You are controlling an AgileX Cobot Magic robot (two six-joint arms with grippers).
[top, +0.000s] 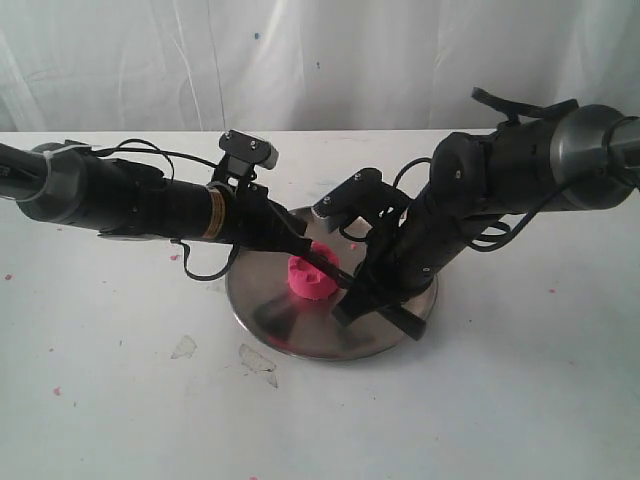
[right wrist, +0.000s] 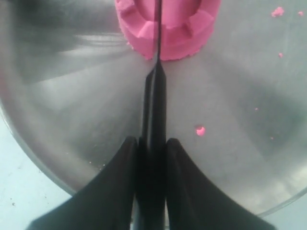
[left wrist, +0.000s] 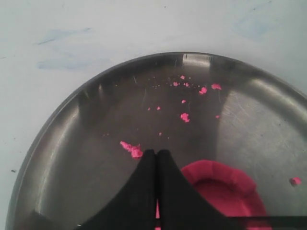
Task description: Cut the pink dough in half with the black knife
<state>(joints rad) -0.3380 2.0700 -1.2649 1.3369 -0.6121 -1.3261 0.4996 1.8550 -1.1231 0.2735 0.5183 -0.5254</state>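
The pink dough (top: 312, 276) sits as one notched puck on the round steel plate (top: 300, 330). My right gripper (top: 368, 288) is shut on the black knife (top: 347, 284) by its handle, just right of the dough. In the right wrist view the knife (right wrist: 154, 91) runs straight from the right gripper (right wrist: 153, 142) to the dough (right wrist: 182, 28), with its thin blade edge across the dough's middle; how deep it sits cannot be told. My left gripper (top: 303, 247) is shut and empty at the dough's far left edge. Its closed fingertips (left wrist: 157, 153) lie next to the dough (left wrist: 225, 179).
Tiny pink crumbs (left wrist: 184, 116) dot the plate (left wrist: 72, 143). Two clear scraps (top: 183, 347) (top: 258, 360) lie on the white table in front of the plate's left side. A white curtain (top: 320, 60) hangs behind.
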